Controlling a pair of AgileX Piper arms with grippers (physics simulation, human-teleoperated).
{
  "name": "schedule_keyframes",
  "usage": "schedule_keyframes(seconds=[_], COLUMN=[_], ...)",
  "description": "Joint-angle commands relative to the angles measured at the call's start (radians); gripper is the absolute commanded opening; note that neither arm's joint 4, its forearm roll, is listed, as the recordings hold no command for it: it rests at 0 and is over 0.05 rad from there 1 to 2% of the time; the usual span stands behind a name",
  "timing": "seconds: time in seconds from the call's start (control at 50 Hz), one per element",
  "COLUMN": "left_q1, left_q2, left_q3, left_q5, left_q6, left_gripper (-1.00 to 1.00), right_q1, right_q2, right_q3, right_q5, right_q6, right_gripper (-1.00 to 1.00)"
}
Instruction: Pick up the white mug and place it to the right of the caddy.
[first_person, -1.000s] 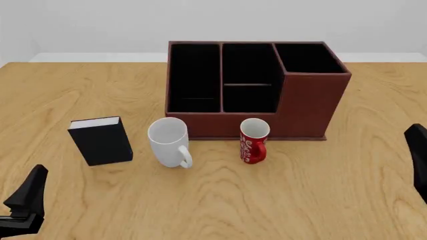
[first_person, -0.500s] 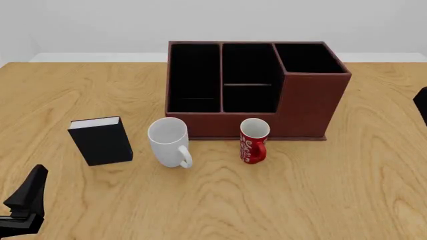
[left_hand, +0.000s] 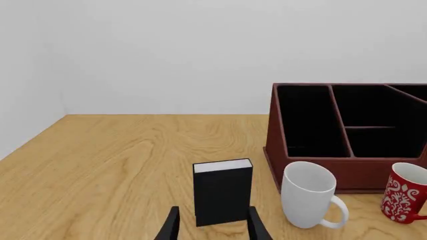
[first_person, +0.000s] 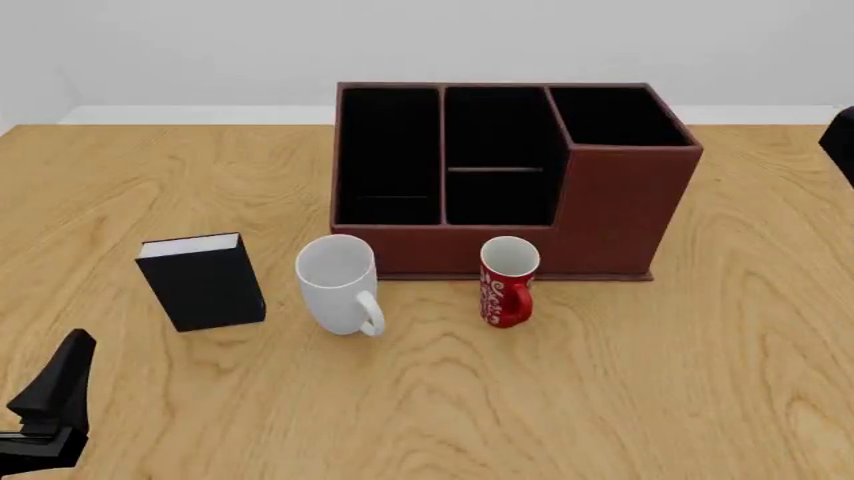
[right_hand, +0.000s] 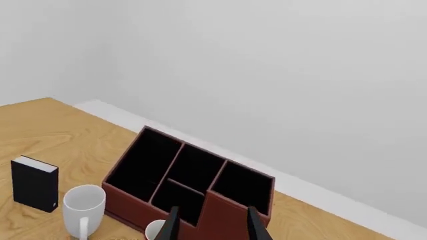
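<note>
The white mug (first_person: 338, 285) stands upright on the table in front of the caddy's left end, handle toward me. It also shows in the left wrist view (left_hand: 308, 195) and the right wrist view (right_hand: 83, 205). The reddish-brown caddy (first_person: 507, 180) stands at the back centre, its taller section on the right; it shows in both wrist views (left_hand: 347, 130) (right_hand: 187, 185). My left gripper (first_person: 54, 400) (left_hand: 213, 227) is open and empty at the near left corner. My right gripper (first_person: 841, 140) (right_hand: 212, 222) is open and empty, high at the right edge, far from the mug.
A red mug (first_person: 507, 282) with white lettering stands right of the white mug, close to the caddy's front. A small black book (first_person: 202, 281) stands upright left of the white mug. Bare wooden table (first_person: 747, 330) lies to the right of the caddy.
My right gripper has moved up and away along the right edge of the front view. The left gripper and all objects have not moved.
</note>
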Motion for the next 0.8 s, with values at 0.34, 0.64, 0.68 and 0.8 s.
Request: schedule_keyframes(seconds=[0.34, 0.64, 0.68, 0.8], left_q1=[0.000, 0.000, 0.000, 0.000], left_q2=[0.000, 0.000, 0.000, 0.000], left_q3=[0.000, 0.000, 0.000, 0.000], left_q5=[0.000, 0.000, 0.000, 0.000], left_q6=[0.000, 0.000, 0.000, 0.000], left_gripper=[1.00, 1.00, 1.00, 1.00], right_q1=[0.154, 0.218, 0.231, 0.258], right_q2=[0.165, 0.250, 0.272, 0.319], right_q3=[-0.140, -0.139, -0.135, -0.131], right_q5=[0.043, -0.003, -0.009, -0.019], right_q6=[-0.103, -0.071, -0.060, -0.070], right_gripper=[1.00, 1.00, 1.00, 1.00])
